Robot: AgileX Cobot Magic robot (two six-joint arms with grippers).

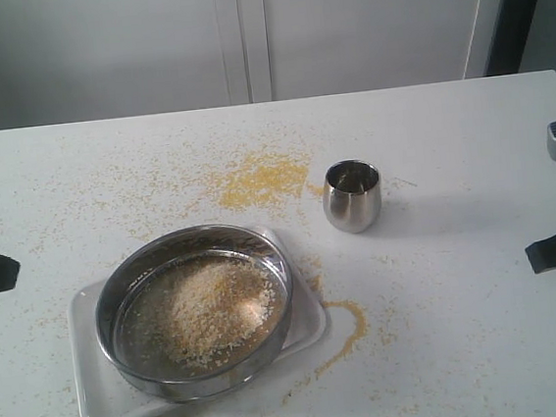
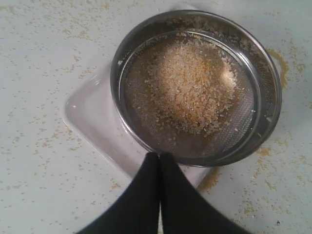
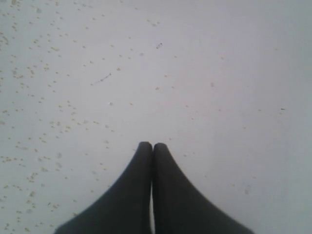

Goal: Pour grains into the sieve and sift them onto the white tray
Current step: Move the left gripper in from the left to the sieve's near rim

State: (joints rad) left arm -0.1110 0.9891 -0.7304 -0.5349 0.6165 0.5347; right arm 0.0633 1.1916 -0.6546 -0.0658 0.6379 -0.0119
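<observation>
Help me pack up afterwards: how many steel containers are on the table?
2. The sieve sits on the white tray at front left, with grains in it. The steel cup stands upright on the table, farther back and to the right. None seems hidden.

Near left: the sieve [image 1: 197, 313] sits on the white tray [image 1: 93, 384], and the two fill this quarter; the raised steel rim blocks a low pass.
Centre: the steel cup [image 1: 352, 195] stands upright, well apart from the sieve; an open lane runs between them.
Right side: bare table [image 1: 498, 345], open to approach (loose grains [image 1: 261, 181] lie flat).
Far side: open table behind the cup.
</observation>
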